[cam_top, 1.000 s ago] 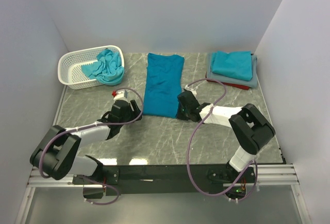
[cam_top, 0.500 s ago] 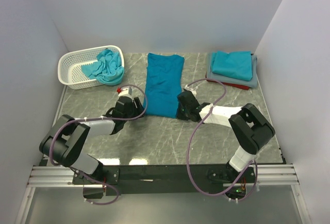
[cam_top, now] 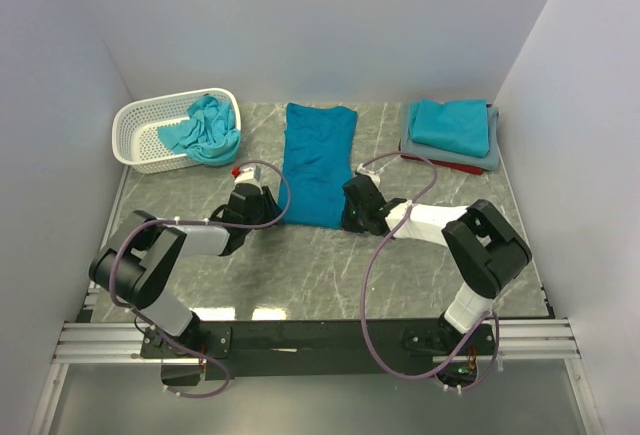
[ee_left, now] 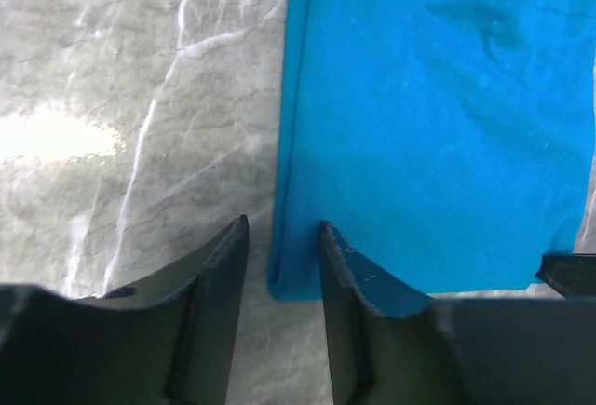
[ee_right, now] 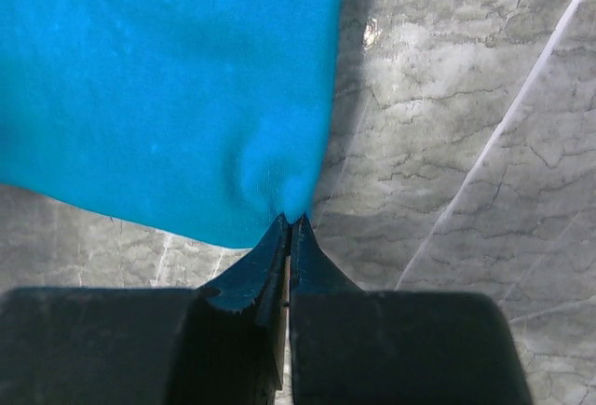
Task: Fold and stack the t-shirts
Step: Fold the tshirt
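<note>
A teal-blue t-shirt (cam_top: 317, 163) lies folded into a long strip down the middle of the table. My left gripper (cam_top: 274, 210) is open at its near left corner, and the corner (ee_left: 296, 270) sits between the jaws. My right gripper (cam_top: 348, 215) is shut on the near right corner (ee_right: 279, 186) of the same shirt. A stack of folded t-shirts (cam_top: 452, 132) lies at the back right, teal on top, grey and red below. A crumpled turquoise t-shirt (cam_top: 205, 129) lies in the basket.
A white lattice basket (cam_top: 150, 127) stands at the back left. White walls close in the back and both sides. The marble table top (cam_top: 300, 275) runs to the near rail.
My left gripper has moved right and forward to the shirt's near left corner. The right gripper and the shirt have stayed where they were.
</note>
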You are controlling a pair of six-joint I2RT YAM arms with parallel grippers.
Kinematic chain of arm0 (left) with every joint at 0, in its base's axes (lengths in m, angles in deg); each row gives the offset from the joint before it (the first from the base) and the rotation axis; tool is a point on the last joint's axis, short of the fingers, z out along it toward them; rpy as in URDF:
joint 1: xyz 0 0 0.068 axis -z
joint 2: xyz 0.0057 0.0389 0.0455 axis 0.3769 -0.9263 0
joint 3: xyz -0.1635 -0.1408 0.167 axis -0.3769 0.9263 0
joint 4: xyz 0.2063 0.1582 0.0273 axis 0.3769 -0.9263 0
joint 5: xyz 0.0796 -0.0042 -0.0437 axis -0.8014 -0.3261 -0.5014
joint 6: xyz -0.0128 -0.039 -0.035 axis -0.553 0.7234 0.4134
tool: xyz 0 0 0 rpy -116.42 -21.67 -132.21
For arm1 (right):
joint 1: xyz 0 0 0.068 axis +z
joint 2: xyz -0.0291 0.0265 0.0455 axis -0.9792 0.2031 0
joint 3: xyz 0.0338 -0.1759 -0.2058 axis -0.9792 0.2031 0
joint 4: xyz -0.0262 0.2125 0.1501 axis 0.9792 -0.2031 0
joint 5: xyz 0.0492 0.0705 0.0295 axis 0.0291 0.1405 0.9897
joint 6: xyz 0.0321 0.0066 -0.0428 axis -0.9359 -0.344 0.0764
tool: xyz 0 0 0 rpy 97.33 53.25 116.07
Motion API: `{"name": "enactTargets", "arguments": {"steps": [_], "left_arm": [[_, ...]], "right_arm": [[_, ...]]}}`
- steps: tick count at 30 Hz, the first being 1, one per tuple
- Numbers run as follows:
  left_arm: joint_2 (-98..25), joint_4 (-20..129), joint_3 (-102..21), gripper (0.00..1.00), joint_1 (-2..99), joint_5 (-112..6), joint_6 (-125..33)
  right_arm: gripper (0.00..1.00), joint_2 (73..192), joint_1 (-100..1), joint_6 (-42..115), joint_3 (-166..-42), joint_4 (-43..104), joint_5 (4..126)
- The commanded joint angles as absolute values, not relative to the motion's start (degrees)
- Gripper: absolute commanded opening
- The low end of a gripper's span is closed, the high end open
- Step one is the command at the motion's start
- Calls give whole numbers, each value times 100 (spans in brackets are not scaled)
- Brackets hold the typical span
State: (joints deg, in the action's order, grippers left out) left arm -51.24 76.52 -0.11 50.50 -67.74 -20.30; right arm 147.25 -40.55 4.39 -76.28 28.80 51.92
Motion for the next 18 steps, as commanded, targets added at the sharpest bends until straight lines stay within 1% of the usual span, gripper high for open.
{"name": "enactTargets", "arguments": {"steps": [1, 2, 6, 7, 11, 13, 18], "left_arm": [[-5261, 7679, -92, 40, 5079, -6585, -2078], [-5313, 7688, -84, 39, 5079, -6533, -2069], [-5437, 7557, -110, 25, 5088, -6576, -1990], [-5463, 7513, -110, 20, 5079, -6576, -1972], [-5586, 7529, -23, 10, 5088, -6541, -1867], [-5604, 7547, 13, 0, 5088, -6489, -1840], [-5315, 7723, 320, 0, 5097, -6401, -1674]], "right_arm": [[0, 14904, -4014, 503, -7769, 2713, 5124], [0, 14904, -4005, 512, -7778, 2704, 5133], [0, 14869, -4014, 521, -7760, 2730, 5116], [0, 14852, -4005, 521, -7743, 2739, 5124], [0, 14773, -4005, 521, -7716, 2757, 5124], [0, 14729, -4014, 521, -7690, 2757, 5124], [0, 14456, -4005, 477, -7480, 2766, 5098]]}}
